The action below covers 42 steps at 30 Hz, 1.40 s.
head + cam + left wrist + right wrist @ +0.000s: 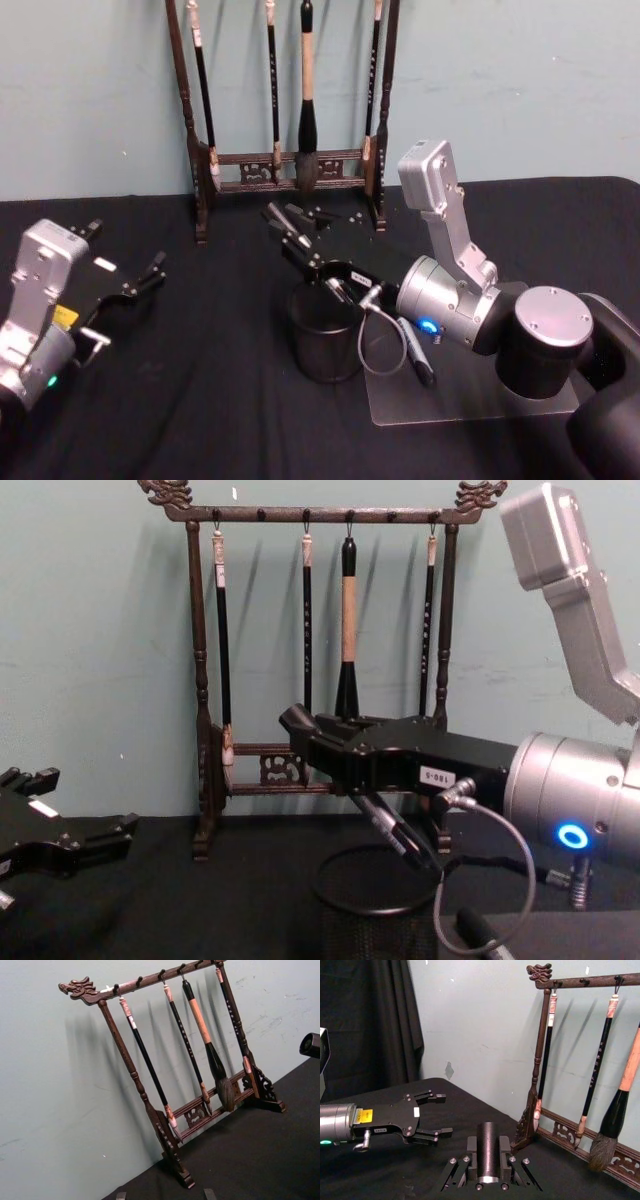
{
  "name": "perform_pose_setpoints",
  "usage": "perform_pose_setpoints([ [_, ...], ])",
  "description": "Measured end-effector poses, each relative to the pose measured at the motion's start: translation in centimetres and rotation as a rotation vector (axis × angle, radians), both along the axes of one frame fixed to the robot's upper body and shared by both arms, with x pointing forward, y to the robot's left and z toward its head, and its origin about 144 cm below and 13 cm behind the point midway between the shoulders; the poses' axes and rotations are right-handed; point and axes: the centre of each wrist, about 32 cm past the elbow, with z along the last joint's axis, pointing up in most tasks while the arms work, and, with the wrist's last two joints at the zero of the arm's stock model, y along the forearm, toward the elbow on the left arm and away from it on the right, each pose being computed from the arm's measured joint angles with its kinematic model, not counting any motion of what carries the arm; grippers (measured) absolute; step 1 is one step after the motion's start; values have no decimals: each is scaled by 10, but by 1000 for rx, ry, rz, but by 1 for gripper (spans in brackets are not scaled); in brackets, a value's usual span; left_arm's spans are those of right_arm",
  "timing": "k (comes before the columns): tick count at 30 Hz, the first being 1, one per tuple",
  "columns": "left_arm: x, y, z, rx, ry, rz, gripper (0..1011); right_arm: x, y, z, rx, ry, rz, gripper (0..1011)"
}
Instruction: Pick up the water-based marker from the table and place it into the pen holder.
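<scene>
Marker (487, 1132) clamped in right pincer (488, 1154), pads (472, 1152) closed on both sides of black barrel. Reaching in from 4 o'clock toward 10 o'clock, just above mesh cup (322, 350) in middle of table (200, 410). Held tilted: upper end up past the pads toward 10 o'clock, lower end slanting down to mouth of cup near its 3 o'clock rim. Cannot tell if already below rim or just at it. At 9 o'clock of cup, left pincer (125, 248) parked, well apart, spread wide, holding nothing. At 12 o'clock, wooden brush rack (320, 513), near the raised end. At 4 o'clock of cup, on clear plate (470, 405), one more dark pen-like stick (418, 358), lying flat; cannot say what exactly.

Probably light and stiff, with smooth round barrel, so likely to slip or turn between pads when tilted. Best held near middle of barrel, across its width, as now. Judging next: open right pincer now, as it is, to let marker drop into cup. Light cup, easy to tip by sideways push on rim.
</scene>
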Motion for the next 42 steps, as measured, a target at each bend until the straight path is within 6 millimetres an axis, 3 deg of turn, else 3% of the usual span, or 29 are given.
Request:
perform_pose_setpoints([
  [7, 0, 0, 0, 0, 0, 0, 1001, 0, 0, 0, 1, -1, 0, 257],
  [10, 0, 0, 0, 0, 0, 0, 1001, 0, 0, 0, 1, -1, -1, 359],
  [13, 0, 0, 0, 0, 0, 0, 1001, 0, 0, 0, 1, -2, -1, 539],
  [17, 0, 0, 0, 0, 0, 0, 1001, 0, 0, 0, 1, -2, 0, 629],
  [26, 0, 0, 0, 0, 0, 0, 1001, 0, 0, 0, 1, -2, 0, 985],
  [42, 0, 0, 0, 0, 0, 0, 1001, -4, -1, 4, -9, -23, -47, 1000],
])
